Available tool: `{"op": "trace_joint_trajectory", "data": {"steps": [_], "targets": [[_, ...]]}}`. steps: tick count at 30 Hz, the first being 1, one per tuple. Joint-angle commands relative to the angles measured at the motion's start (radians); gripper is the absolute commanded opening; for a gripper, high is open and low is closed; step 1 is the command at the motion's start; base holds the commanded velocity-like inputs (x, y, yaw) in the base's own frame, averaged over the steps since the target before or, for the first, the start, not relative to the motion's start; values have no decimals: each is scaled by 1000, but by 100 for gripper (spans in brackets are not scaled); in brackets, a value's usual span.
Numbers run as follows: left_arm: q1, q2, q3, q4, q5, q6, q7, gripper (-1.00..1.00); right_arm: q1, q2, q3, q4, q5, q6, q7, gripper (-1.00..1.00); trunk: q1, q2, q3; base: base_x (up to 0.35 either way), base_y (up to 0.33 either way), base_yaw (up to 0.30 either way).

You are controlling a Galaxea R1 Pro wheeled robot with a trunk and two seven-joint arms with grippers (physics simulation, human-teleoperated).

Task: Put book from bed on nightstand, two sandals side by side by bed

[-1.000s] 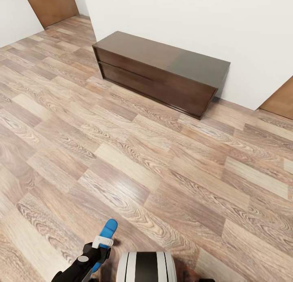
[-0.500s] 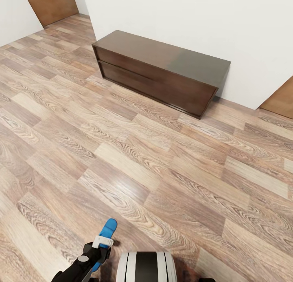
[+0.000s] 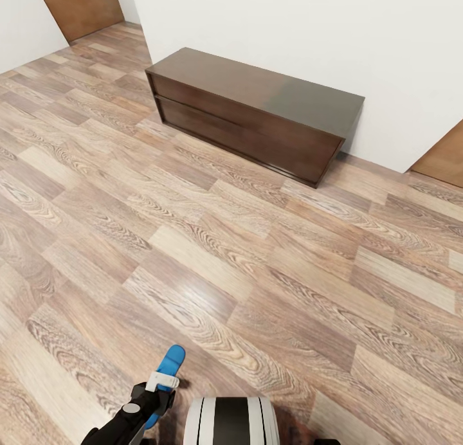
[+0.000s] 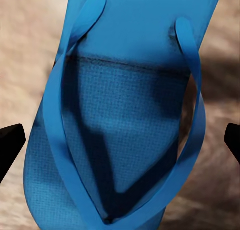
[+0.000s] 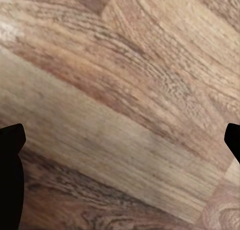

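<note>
Blue sandal (image 3: 168,370) held above wood-plank floor (image 3: 212,252).

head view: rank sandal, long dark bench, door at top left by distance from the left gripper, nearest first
1. sandal: at the left gripper, bottom of view.
2. bench: against the white wall, across the floor.
3. door: top left, beyond the bench.

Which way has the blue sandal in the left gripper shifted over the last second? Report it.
No. The blue sandal sits at the same spot in the head view, unchanged against the long dark bench by the wall.
</note>
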Motion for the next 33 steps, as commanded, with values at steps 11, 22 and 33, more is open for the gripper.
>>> {"op": "trace_joint_trajectory", "data": {"steps": [11,22,33], "targets": [[-1,1,-6,-2,-1,0,4,100,0,0,-1,-1,-7,5,5,100,0,0,0,0,0,0],[-6,2,-6,-2,-1,0,4,100,0,0,-1,-1,-7,5,5,100,0,0,0,0,0,0],[-19,2,-5,-1,-1,0,4,100,0,0,-1,-1,-7,5,5,100,3,-2,-24,0,0,0]]}}
